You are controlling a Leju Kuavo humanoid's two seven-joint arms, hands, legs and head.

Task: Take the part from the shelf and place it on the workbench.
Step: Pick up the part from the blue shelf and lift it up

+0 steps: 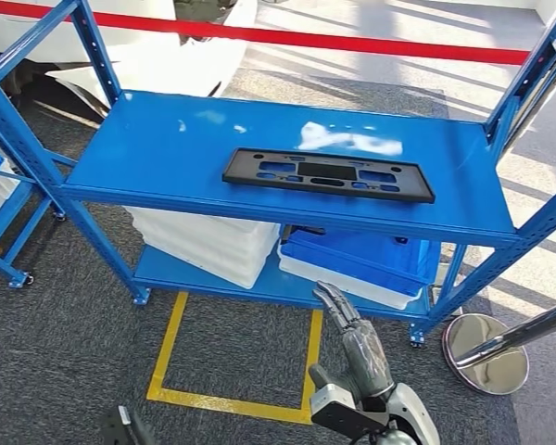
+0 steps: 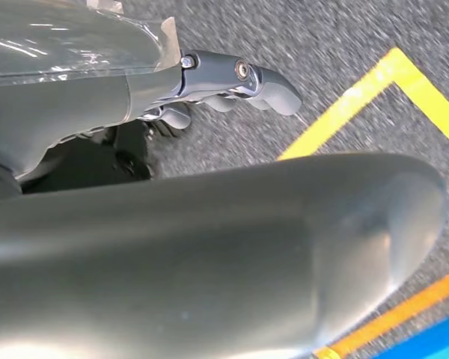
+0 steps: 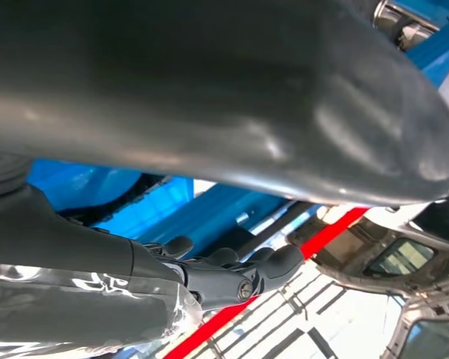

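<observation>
**Right hand raised below the shelf, part lying on the upper deck**

The right hand (image 1: 350, 324) reaches up from the lower edge of the head view, fingers stretched out nearly straight and a little apart, pointing toward the near edge of the blue shelf (image 1: 157, 148). It holds nothing. In the right wrist view the same hand (image 3: 233, 273) shows its dark fingers (image 3: 278, 262) extended with only air around them, blue shelf beams and a red barrier tape (image 3: 329, 233) beyond.

The left hand (image 2: 239, 78) hangs low over the grey carpet (image 2: 335, 45); its fingers lie loosely extended, slightly curved, and grip nothing. A yellow floor line (image 2: 346, 101) runs beside it.

The part (image 1: 327, 174), a long flat black plastic panel with several cut-outs, lies flat on the shelf's upper deck, about the middle and slightly to the right, well apart from both hands.

On the lower deck, a stack of white trays (image 1: 205, 243) sits to the left and a blue tray on a white one (image 1: 362, 261) to the right. A yellow square outline (image 1: 170, 343) marks the carpet near the shelf. On the far right stands a chrome stanchion base (image 1: 486, 352), and a red tape (image 1: 331, 39) crosses the far side.
</observation>
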